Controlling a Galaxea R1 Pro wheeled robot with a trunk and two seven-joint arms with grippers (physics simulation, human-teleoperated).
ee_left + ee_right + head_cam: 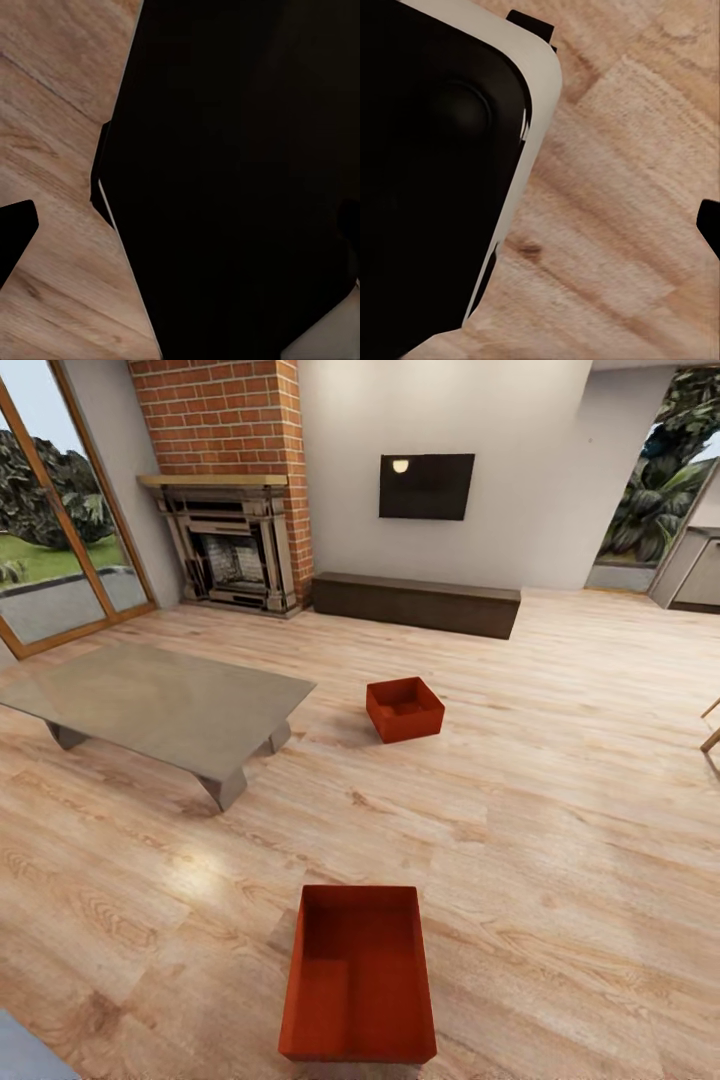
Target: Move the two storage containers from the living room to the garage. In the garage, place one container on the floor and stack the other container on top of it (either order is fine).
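Two red-orange, open-topped rectangular storage containers stand on the light wood plank floor (560, 780) of the living room. The nearer container (358, 972) is directly below the head camera, with its long side pointing away from the robot. The farther container (404, 709) looks smaller, is turned a little, and stands well apart from the first one, toward the back wall.

One low grey table (160, 703) with a flat rectangular top stands on the left side, near the farther container but not touching it. The floor between the two containers is bare planks. Behind the table there is one red-brick fireplace (228, 480) with a stone mantel, one long dark low bench (415, 603) along the white wall, and one black wall TV (426, 487) above the bench. A big glass door with a wooden frame (60, 550) is at the far left, and an opening with green plants (660, 490) is at the far right.

In the left wrist view, a large black body of the robot (240, 180) covers most of the picture, with wood planks beside it. In the right wrist view, a black panel with a light grey edge (442, 165) lies over the same plank floor. I cannot tell whether the fingers of either gripper are apart or together, and I cannot place the containers relative to the grippers.
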